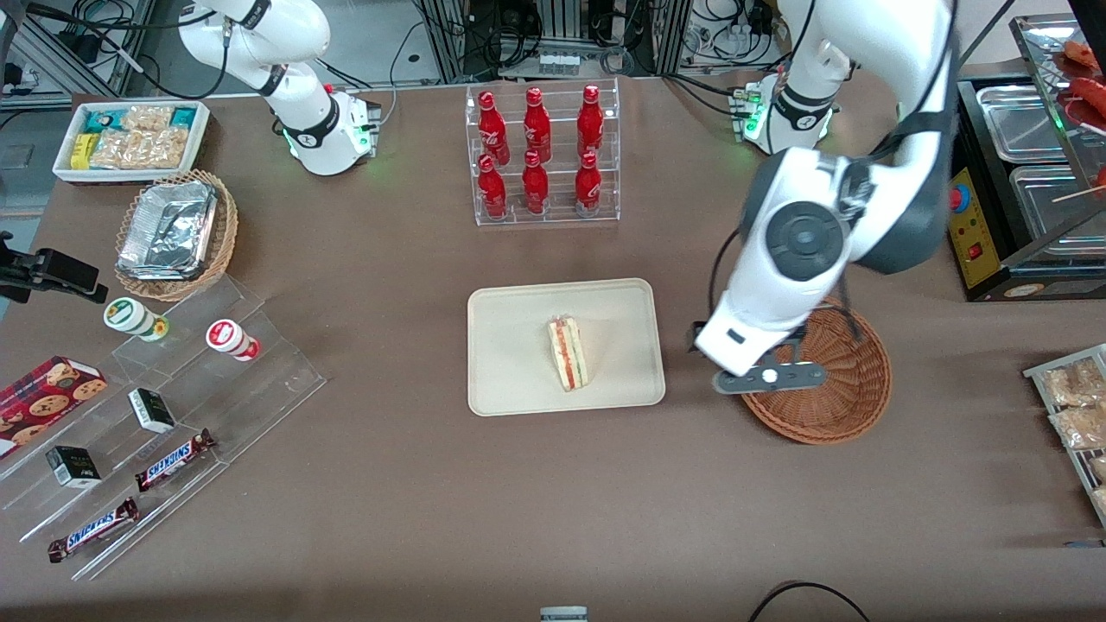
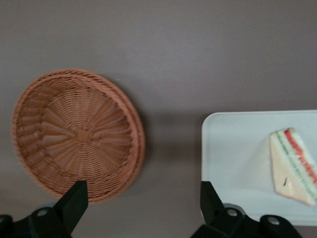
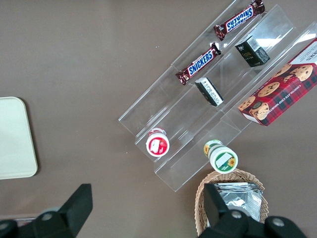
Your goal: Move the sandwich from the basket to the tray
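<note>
Brown tabletop carries a flat cream-beige plastic tray, with the small triangular sandwich of pale bread and red and green filling lying on it. Just beside it, the round reddish-brown wicker basket is partly hidden by the left arm, whose gripper hangs above the table with fingers spread, holding nothing

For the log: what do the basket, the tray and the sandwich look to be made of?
Basket: woven wicker, reddish-brown, matte; radial weave strands show. It holds nothing.
Tray: likely moulded plastic, cream-beige, smooth; rounded corners and a low rim.
Sandwich: pale soft bread with red and yellow-green filling layers; it lies on the tray, possibly film-wrapped.
The gripper hangs open above the table between basket and tray.
</note>
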You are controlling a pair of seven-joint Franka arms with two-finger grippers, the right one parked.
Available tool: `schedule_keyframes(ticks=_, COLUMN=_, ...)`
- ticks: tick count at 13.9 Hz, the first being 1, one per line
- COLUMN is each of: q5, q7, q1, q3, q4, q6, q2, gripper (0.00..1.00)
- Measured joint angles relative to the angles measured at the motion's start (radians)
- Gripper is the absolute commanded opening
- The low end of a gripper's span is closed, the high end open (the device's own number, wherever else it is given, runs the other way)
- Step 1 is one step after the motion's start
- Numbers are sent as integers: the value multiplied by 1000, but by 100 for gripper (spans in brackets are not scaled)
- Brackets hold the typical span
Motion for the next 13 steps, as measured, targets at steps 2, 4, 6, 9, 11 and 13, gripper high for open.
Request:
schedule_keyframes(ticks=2, q5=-1, q7=119, q1=0, q3=49, q4=-53, q6=-59, q2=-88, gripper=100)
schedule_keyframes(ticks=4, q5=-1, q7=234, q1=1, q3=100, q4=-74, q6=-152, q2=-165, gripper=100)
schedule_keyframes(ticks=6, q5=-1, q7=319, q1=2, q3=130, q4=-75, q6=-237, q2=-224, gripper=100)
schedule_keyframes(ticks=9, q5=1, q7=341, q1=40, q3=136, q4=-74, q6=-274, q2=-255, gripper=100)
schedule_keyframes(ticks=11, q5=1, q7=376, q1=168, q3=64, q4=-74, q6=-274, q2=-255, gripper=100)
schedule_keyframes(ticks=13, q5=1, q7=419, q1=296, q3=-25, q4=-72, q6=-276, q2=-259, gripper=100)
